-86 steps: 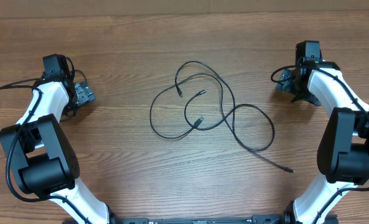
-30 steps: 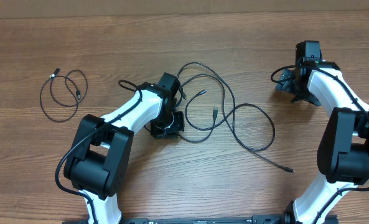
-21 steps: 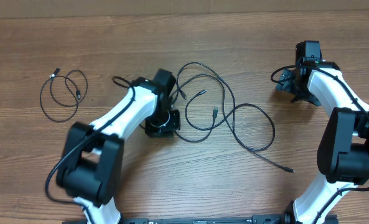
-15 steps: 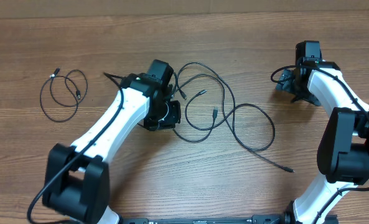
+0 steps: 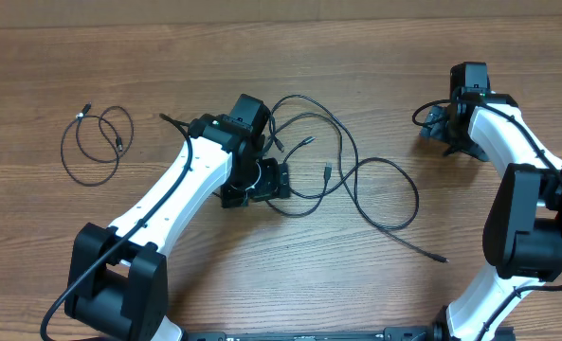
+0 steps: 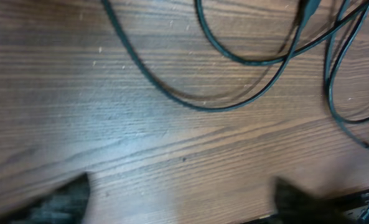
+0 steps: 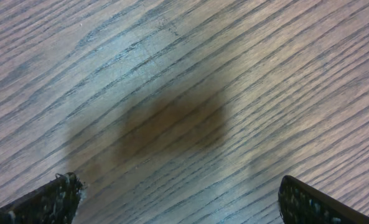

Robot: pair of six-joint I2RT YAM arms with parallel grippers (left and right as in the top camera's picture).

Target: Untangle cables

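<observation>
Left jaws hovering wide at the tangle's edge
The left jaws are gaping wide with nothing between them, the tangled cables looping on the counter just ahead of their tips; one small coiled cable is lying well apart behind them. The right jaws are standing wide over the counter, far from both

- Your overhead view is evenly bright and sharp; shadows on the tabletop are soft and short.
- In your left wrist view, a pale sheen lies toward 9 o'clock; the jaws blur at 7 and 5 o'clock.
- Your right wrist view shows a soft dark shadow at centre, ringed by glare.
</observation>
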